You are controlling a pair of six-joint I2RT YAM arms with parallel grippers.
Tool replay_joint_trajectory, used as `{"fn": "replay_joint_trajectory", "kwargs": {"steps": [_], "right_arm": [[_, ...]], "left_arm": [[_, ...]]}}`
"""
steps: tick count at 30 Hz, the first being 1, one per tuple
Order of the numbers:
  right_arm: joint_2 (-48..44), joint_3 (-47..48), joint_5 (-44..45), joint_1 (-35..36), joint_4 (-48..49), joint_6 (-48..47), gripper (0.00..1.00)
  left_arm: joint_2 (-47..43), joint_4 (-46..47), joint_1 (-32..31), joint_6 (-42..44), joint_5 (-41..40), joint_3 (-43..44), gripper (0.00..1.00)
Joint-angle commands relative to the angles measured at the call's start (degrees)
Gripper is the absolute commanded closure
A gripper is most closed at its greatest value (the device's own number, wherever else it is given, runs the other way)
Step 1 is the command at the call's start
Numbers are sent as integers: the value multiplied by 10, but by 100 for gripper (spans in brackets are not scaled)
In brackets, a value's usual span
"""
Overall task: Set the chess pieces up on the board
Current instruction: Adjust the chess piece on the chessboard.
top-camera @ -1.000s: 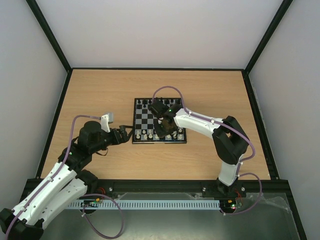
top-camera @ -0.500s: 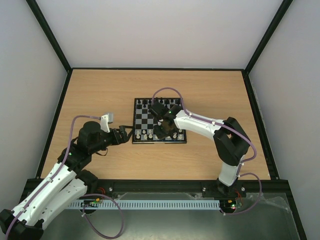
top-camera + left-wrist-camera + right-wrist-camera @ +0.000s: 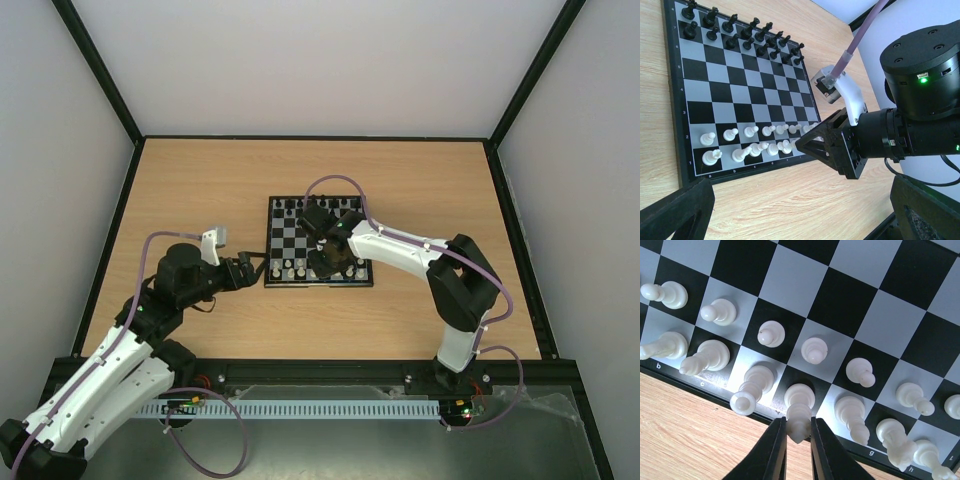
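Right gripper (image 3: 799, 437): jaws nearly together, clamped on the upper part of a tall white piece (image 3: 799, 402). In the right wrist view both fingers (image 3: 777, 452) press its tip from either side. The piece stands on a dark square in the outermost row, at the 6 o'clock edge of that view, base on the board (image 3: 875, 325).

Left gripper (image 3: 802, 187): jaws fully apart, holding nothing and touching nothing. In the top view it hangs over the table (image 3: 200, 190), just beside the board's 8 o'clock corner and off the frame.

Board position: near the table's centre, lying flat, its black frame visible on all sides in the top view.

Chess pieces (image 3: 771, 333): the white set occupies the two rows along the board's 6 o'clock edge. A line of pawns stands on the inner row and taller figures on the outer row. Several outer-row figures appear to lean in the wrist views; whether that is true tilt or camera angle cannot be told.

Black figures (image 3: 735, 37): two rows along the 12 o'clock edge, well apart from both grippers.
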Motion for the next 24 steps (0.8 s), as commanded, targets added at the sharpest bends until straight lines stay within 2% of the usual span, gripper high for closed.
{"fn": "replay_joint_trajectory", "kwargs": {"steps": [1,5,12,24], "right_arm": [[-11,-4,12,3,-36,4,84],[-16,0,12,3,-37,4,77],[-35,9,10,3,-38,2,69],[-149,-27,16,3,-33,7,48]], "left_arm": [[-4,9,4,-2,8,-7,1],[-4,9,4,-2,7,-6,0],[-5,6,4,0,1,-1,0],[0,-46,4,29,-66,56,1]]}}
